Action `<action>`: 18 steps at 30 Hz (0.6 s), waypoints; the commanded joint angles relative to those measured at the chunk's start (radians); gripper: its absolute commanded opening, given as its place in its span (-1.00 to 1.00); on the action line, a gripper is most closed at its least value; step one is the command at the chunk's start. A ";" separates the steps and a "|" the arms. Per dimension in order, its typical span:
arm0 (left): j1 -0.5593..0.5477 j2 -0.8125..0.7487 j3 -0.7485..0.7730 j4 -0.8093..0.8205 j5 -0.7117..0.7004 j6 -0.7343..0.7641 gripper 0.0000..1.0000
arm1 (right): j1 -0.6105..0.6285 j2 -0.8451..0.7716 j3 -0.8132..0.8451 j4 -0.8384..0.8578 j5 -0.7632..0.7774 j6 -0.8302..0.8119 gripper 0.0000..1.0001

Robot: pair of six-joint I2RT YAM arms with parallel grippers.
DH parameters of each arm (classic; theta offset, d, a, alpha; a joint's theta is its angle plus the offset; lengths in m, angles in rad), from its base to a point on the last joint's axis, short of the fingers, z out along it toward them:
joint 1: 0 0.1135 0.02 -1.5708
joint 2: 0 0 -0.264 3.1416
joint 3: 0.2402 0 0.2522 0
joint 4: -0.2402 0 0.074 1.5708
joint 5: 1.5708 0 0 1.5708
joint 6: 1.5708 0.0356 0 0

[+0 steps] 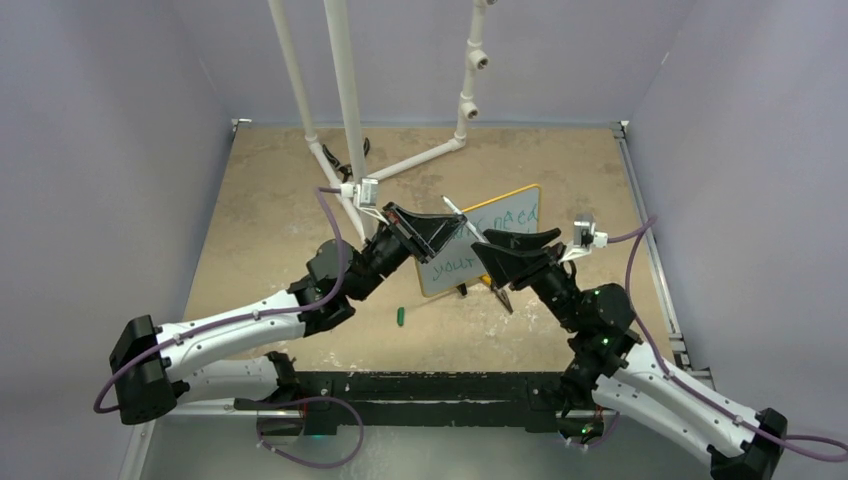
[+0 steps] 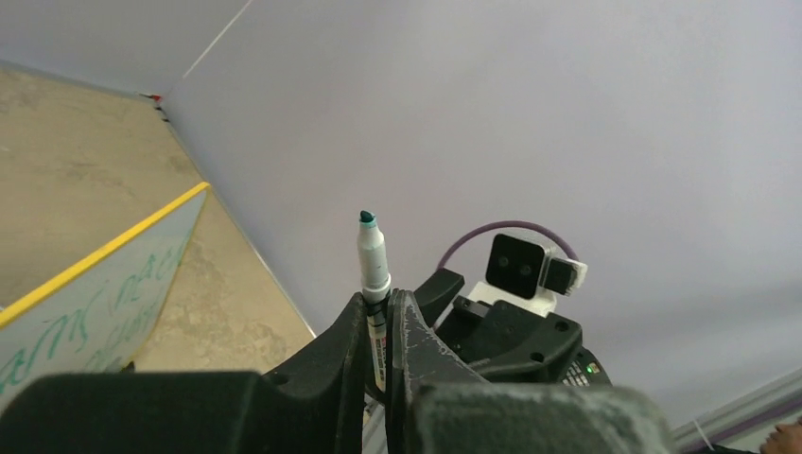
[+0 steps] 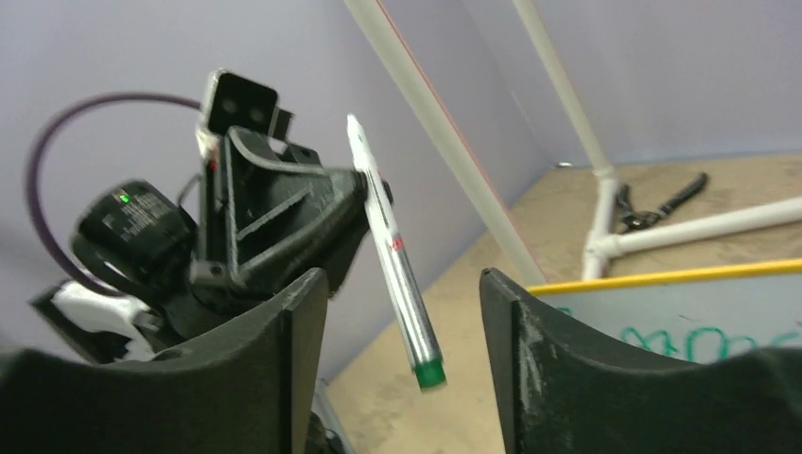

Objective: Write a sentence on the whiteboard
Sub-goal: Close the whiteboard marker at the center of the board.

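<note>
Left pincer [image 2: 378, 307] pressed together on a green marker [image 2: 374, 270], uncapped tip up and clear of the board. Right pincer [image 3: 402, 279] spread, gripping nothing; the marker shows in the gap between its 2 fingers. Whiteboard [image 1: 528, 205] stands tilted mid-bench [image 1: 260, 200], just behind both pincers. Green sentence [image 1: 455, 268] in 2 lines, partly hidden. Green marker cap [image 1: 400, 317] lies on the bench near the left arm.

Green handwritten lettering [image 1: 452, 268] on the yellow-rimmed white board [image 1: 505, 193] reads "need", "your" (partly hidden); print on the white marker [image 2: 374, 260] is illegible.
</note>
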 commanded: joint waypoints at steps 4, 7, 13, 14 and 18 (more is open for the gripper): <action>0.055 -0.061 0.114 -0.221 0.040 0.028 -1.00 | 0.000 -0.114 0.098 -0.315 0.064 -0.116 0.50; 0.066 -0.060 0.152 -0.301 0.092 0.050 -1.00 | 0.001 -0.114 0.149 -0.384 0.007 -0.180 0.62; 0.078 -0.063 0.248 -0.529 0.169 0.168 -1.00 | 0.000 0.019 0.308 -0.602 -0.130 -0.302 0.84; 0.079 -0.068 0.257 -0.552 0.178 0.181 -1.00 | 0.000 0.050 0.328 -0.616 -0.164 -0.318 0.85; 0.084 -0.070 0.282 -0.586 0.249 0.187 -1.00 | 0.000 0.132 0.367 -0.644 -0.307 -0.339 0.90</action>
